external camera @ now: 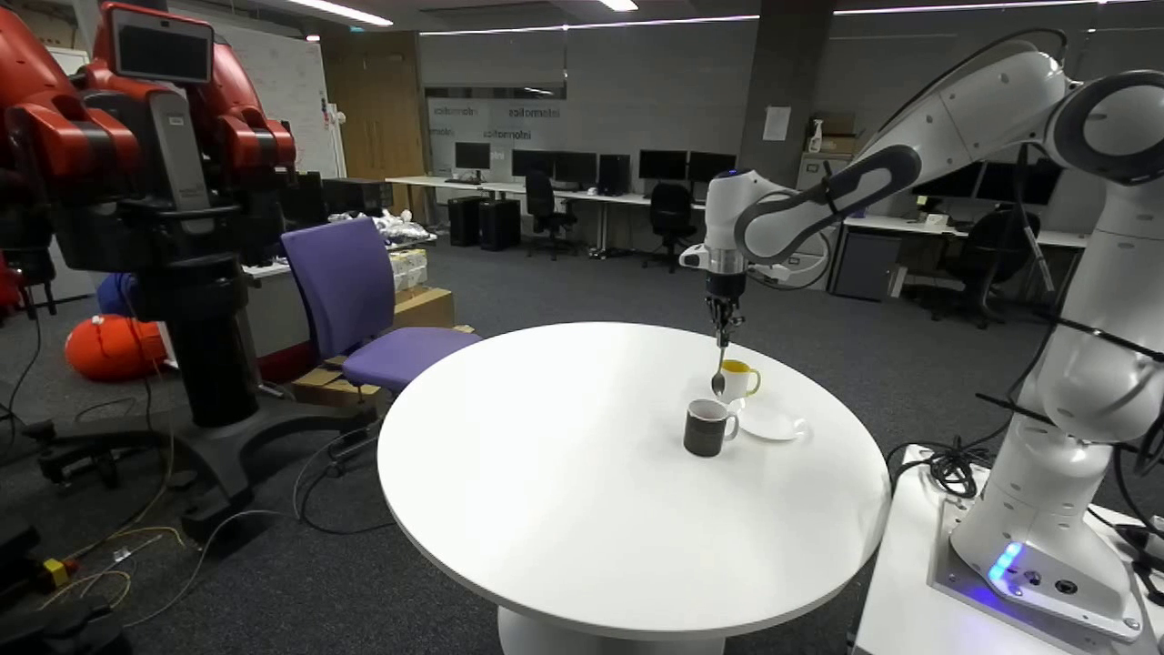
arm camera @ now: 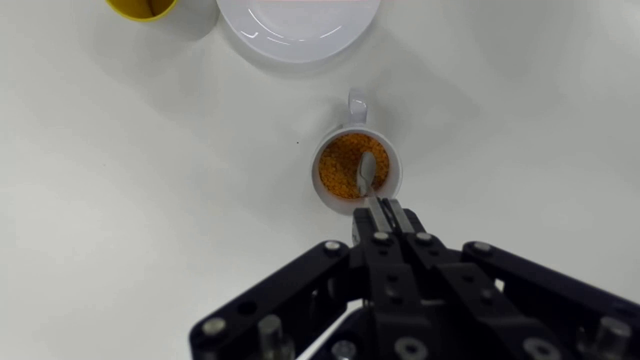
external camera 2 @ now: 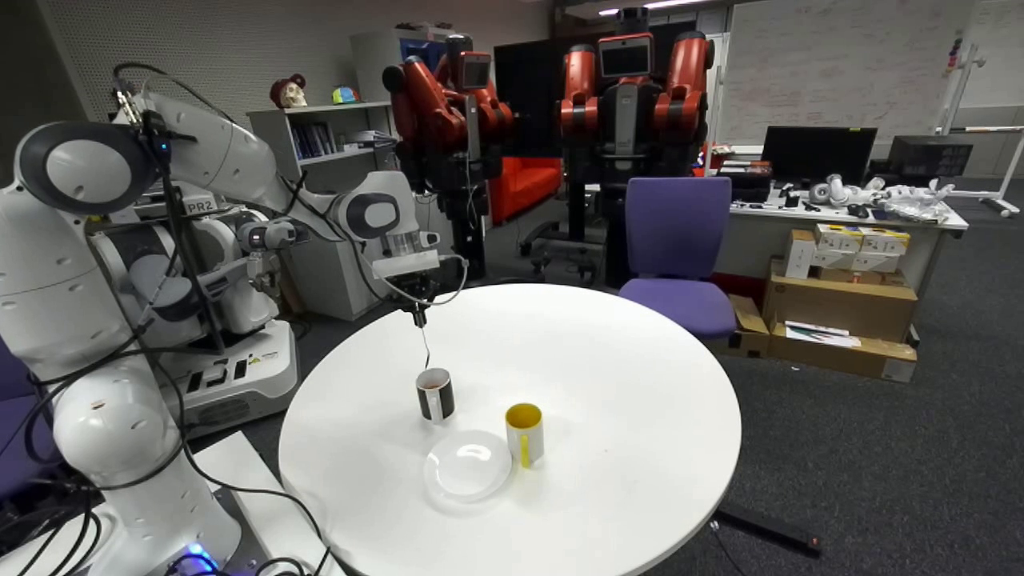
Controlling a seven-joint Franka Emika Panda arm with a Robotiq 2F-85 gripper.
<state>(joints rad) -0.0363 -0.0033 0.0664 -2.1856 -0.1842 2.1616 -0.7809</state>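
Gripper (arm camera: 383,204) clenched on spoon (arm camera: 367,172) — bowl down, just above dark mug (external camera: 703,430). Orange bits (arm camera: 337,167) inside mug. Further out: plate (external camera 2: 468,466), with yellow-lined mug (external camera 2: 525,430) just beside. Plate lies flat, both mugs stand upright on white surface (external camera 2: 624,384). Past its edge — purple chair (external camera 2: 676,228).

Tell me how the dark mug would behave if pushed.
The dark mug would probably slide rather than roll, standing upright on a smooth white table. A hard shove might tip it, spilling the orange bits visible inside. Its wall looks ceramic, so it could chip if it fell.
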